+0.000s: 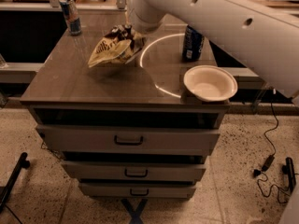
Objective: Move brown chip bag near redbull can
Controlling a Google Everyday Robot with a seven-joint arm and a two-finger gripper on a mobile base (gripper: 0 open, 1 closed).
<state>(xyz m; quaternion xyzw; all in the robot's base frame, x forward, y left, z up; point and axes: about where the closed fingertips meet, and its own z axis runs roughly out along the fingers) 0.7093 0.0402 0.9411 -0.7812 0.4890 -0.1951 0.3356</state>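
Note:
The brown chip bag (113,50) is a wrinkly tan and dark brown foil bag. It hangs lifted above the middle of the cabinet top (70,83), casting a shadow below it. My gripper (127,33) is shut on the bag's upper right end, under the white arm. The redbull can (70,16) is slim, blue and silver, upright at the back left corner of the top, to the left of the bag and apart from it.
A wider dark blue soda can (192,43) stands at the back right. A white bowl (210,83) sits at the front right edge. The white arm (224,17) reaches across the right side. Drawers (128,140) are below. A cable lies on the floor at right.

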